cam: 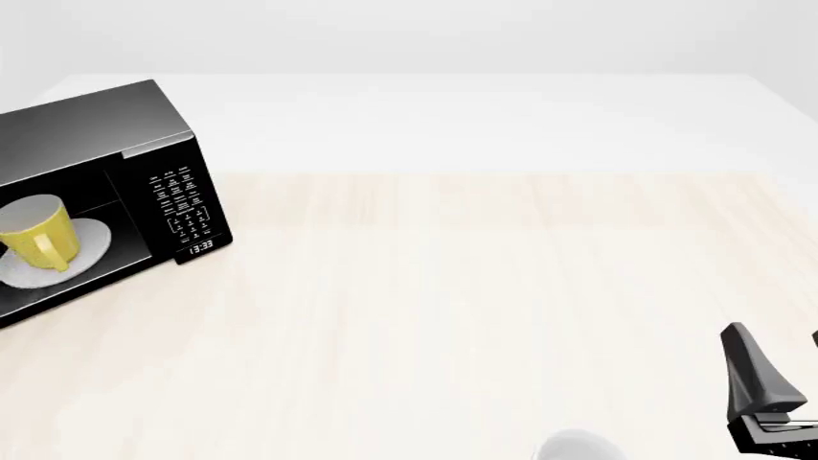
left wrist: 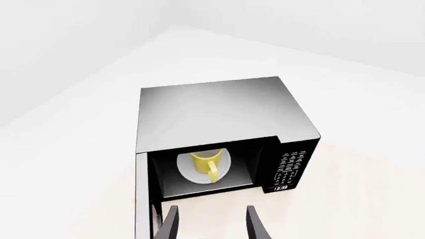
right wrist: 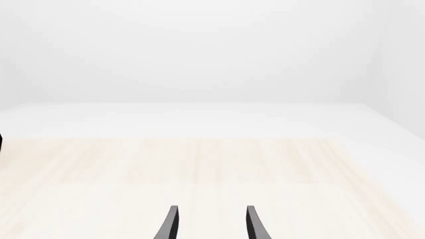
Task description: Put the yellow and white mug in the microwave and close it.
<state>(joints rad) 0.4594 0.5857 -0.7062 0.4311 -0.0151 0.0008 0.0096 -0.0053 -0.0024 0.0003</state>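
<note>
The yellow and white mug (left wrist: 204, 164) stands upright on the white turntable plate (left wrist: 187, 172) inside the black microwave (left wrist: 219, 112), handle toward the opening. The microwave door (left wrist: 141, 199) is swung open. My left gripper (left wrist: 212, 226) is open and empty, above and in front of the opening, clear of the mug. In the front view the microwave (cam: 90, 125) is at the far left with the mug (cam: 36, 233) inside; its door and my left gripper are out of frame. My right gripper (cam: 783, 359) is open and empty at the front right, as the right wrist view (right wrist: 212, 226) also shows.
The keypad and clock display (cam: 183, 209) face the table's middle. A plain white rounded vessel (cam: 578, 448) peeks in at the front edge, left of my right gripper. The light wooden table top (cam: 486, 278) stretches between the microwave and the right arm.
</note>
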